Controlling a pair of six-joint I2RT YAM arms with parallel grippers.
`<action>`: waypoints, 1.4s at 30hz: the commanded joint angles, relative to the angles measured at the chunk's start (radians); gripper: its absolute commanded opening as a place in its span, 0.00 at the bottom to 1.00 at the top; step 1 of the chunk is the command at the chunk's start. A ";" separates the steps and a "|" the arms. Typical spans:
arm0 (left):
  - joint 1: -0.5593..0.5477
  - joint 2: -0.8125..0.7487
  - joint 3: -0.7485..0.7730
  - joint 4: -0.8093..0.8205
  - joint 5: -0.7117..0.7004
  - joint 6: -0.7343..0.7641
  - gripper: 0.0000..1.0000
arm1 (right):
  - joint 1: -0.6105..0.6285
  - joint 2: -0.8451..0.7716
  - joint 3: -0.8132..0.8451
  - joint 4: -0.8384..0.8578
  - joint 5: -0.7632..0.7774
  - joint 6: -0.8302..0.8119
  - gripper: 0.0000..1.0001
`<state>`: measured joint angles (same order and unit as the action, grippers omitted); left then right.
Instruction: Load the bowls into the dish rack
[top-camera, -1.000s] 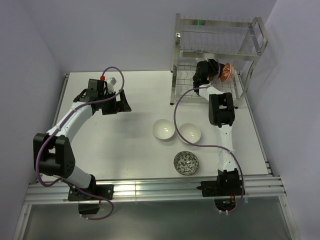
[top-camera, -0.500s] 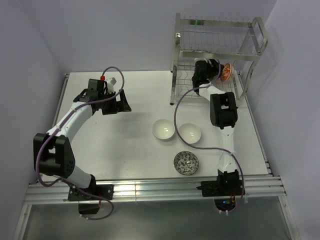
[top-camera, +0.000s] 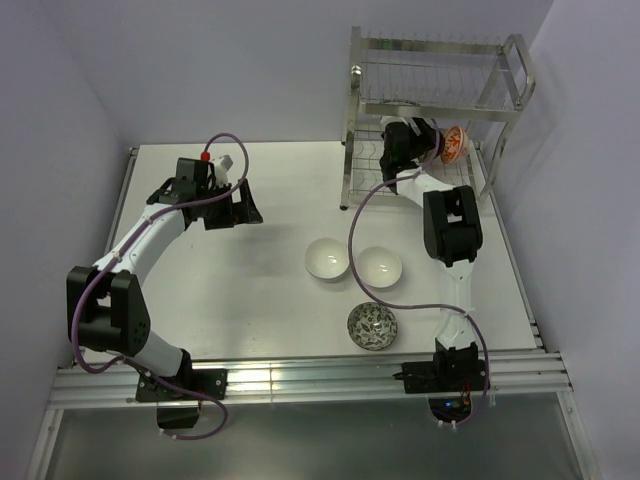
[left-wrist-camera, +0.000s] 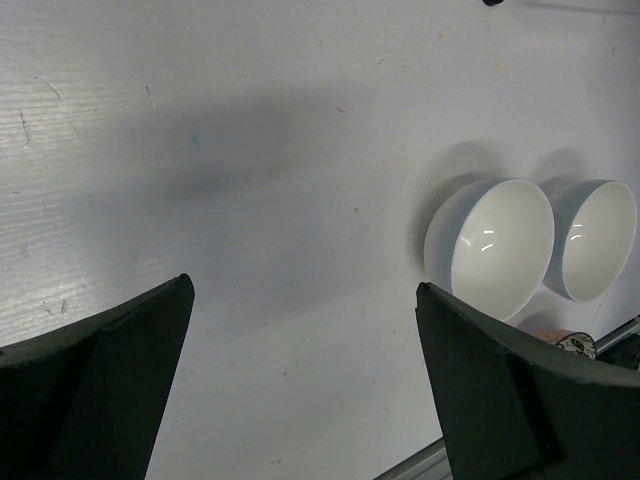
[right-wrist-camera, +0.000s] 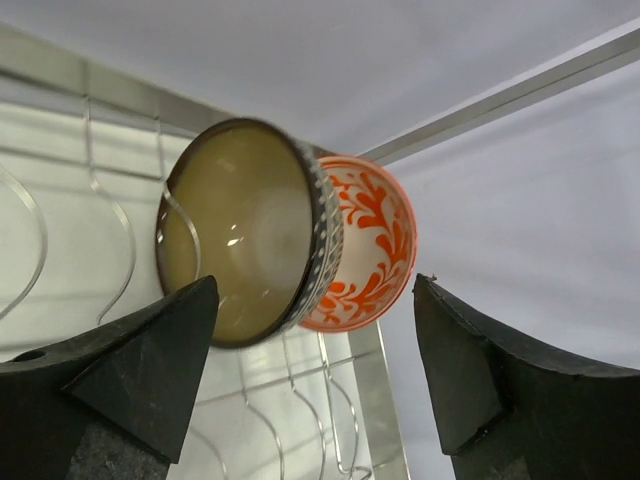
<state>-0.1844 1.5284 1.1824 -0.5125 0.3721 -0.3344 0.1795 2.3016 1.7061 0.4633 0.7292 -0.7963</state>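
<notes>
My right wrist camera shows what the overhead cannot. A dark brown bowl with a tan inside stands on edge in the curved wire slots, pressed against the orange-red patterned bowl behind it. The right gripper is spread wide, its fingers either side of the pair and clear of both.

From above I see only the orange-red one, on the lower tier of the silver wire dish rack at the white worktop's one o'clock; the right arm masks the rest. Two plain white bowls sit side by side mid-worktop, with a grey-white patterned bowl at their five o'clock. The left gripper, open and empty, hovers at ten o'clock.
</notes>
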 joint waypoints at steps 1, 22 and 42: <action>0.005 -0.045 0.023 0.017 0.016 0.014 0.99 | 0.012 -0.108 -0.045 -0.012 -0.033 0.046 0.86; 0.003 -0.060 0.010 0.005 -0.002 0.063 0.99 | 0.031 -0.367 -0.381 -0.161 -0.162 0.183 0.89; -0.042 -0.201 -0.099 0.061 0.080 0.207 1.00 | 0.049 -0.694 -0.655 -0.255 -0.226 0.255 0.89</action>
<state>-0.2077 1.3964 1.1133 -0.4908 0.3985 -0.1944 0.2150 1.7081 1.0805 0.2401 0.5297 -0.5838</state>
